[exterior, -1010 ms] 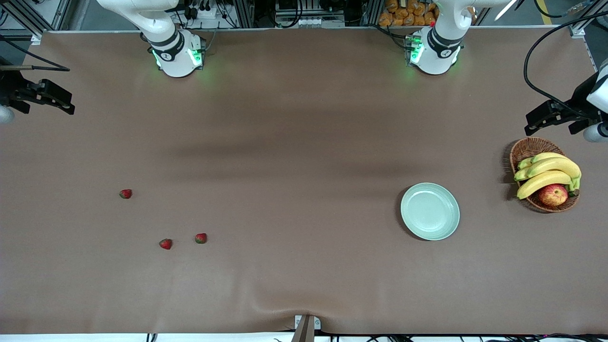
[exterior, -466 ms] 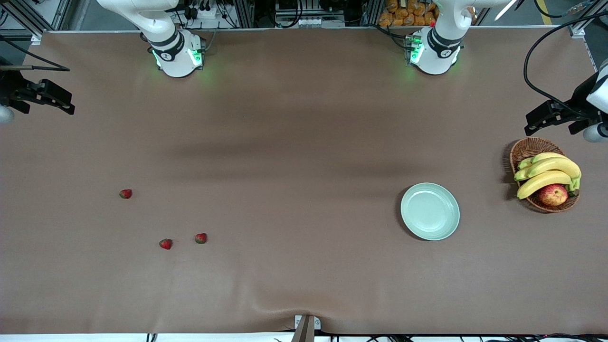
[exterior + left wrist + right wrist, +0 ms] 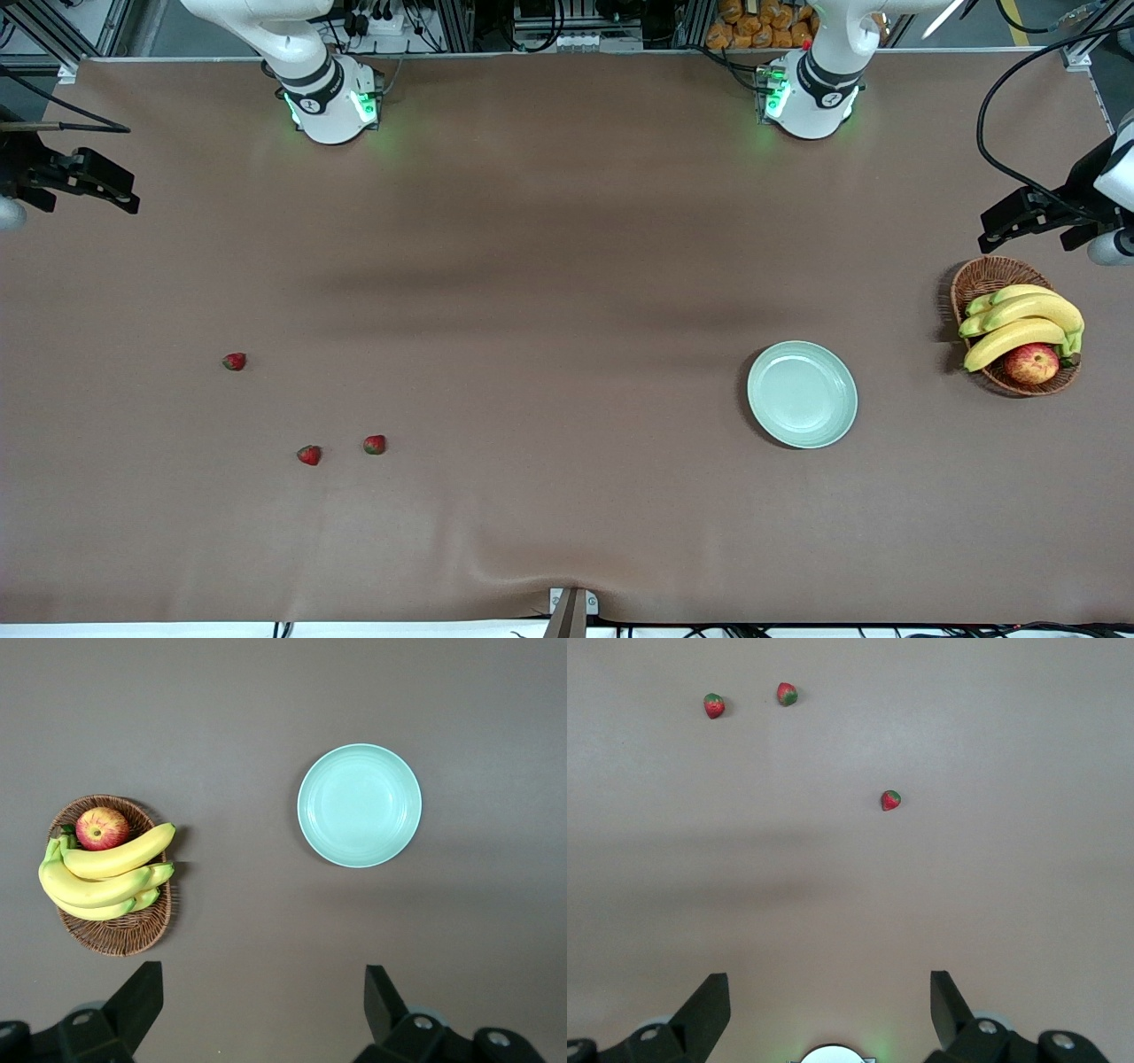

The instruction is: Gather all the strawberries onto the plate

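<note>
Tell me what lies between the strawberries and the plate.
Nothing: in the front view only bare brown table runs from the strawberries to the plate.

We see bare brown table (image 3: 567, 266) across most of the front view, wide passage through the middle. Lower left of the frame: three strawberries (image 3: 234, 361) (image 3: 308, 455) (image 3: 375, 445), well apart from everything else, gaps between them, approach open from every side. Right of centre: the plate (image 3: 802, 394), nothing in it, bare table all around. At the right edge the wicker basket (image 3: 985, 276) of bananas (image 3: 1019, 323) and an apple (image 3: 1032, 363) stands well apart from the plate.
</note>
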Controlling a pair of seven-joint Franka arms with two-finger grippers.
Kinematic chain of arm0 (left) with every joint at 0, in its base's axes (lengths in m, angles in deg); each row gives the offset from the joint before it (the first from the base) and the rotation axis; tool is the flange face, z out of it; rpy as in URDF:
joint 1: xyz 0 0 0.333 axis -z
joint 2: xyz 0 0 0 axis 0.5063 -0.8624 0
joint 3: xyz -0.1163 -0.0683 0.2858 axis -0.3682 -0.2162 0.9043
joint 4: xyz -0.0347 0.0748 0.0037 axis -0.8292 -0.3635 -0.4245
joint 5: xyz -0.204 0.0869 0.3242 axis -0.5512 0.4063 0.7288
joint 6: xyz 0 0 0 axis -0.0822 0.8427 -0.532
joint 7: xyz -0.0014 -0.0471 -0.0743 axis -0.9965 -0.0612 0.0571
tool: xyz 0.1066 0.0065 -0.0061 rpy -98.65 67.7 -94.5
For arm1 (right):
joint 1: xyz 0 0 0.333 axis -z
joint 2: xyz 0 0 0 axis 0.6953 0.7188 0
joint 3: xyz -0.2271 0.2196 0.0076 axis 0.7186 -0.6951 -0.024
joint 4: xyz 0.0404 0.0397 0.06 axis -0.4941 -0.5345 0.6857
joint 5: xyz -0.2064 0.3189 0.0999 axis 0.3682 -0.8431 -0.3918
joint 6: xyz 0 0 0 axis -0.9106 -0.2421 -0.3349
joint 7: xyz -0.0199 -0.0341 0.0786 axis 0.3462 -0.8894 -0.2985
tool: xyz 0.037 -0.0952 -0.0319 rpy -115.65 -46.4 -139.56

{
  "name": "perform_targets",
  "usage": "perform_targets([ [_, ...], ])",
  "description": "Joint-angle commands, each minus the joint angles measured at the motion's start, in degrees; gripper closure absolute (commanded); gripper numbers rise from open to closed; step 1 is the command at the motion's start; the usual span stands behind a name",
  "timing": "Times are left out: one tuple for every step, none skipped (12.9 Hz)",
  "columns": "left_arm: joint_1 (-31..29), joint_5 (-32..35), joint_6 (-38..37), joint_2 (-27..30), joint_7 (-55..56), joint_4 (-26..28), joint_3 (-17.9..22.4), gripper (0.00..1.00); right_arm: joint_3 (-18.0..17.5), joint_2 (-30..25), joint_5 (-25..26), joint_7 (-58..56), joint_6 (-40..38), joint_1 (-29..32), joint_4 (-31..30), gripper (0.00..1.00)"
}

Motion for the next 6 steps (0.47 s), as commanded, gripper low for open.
perform_targets([
  [0.12, -0.50, -0.88, -0.80, -0.82, -1.19, 0.11, 0.00, 0.08, -0.53, 0.58, -0.38, -0.12, -0.24, 0.04, 0.00],
  [-0.06, -0.50, -0.88, -0.80, -0.82, -1.19, 0.11, 0.00, 0.08, -0.53, 0.58, -0.38, -0.12, -0.24, 0.04, 0.00],
  [-0.06, -0.50, -0.88, -0.80, -0.82, -1.19, 0.11, 0.00, 0.08, -0.53, 0.58, -0.38, -0.12, -0.24, 0.04, 0.00],
  [-0.15, -0.50, -0.88, -0.80, -0.91, -1.19, 0.11, 0.00, 0.08, -0.53, 0.58, -0.38, -0.12, -0.24, 0.04, 0.00],
  [-0.32, -0.50, -0.88, -0.80, -0.91, -1.19, 0.11, 0.00, 0.08, -0.53, 0.58, -0.38, -0.12, -0.24, 0.04, 0.00],
  [-0.32, -0.50, -0.88, -0.80, -0.91, -1.27, 0.11, 0.00, 0.08, -0.53, 0.58, -0.38, -0.12, -0.24, 0.04, 0.00],
])
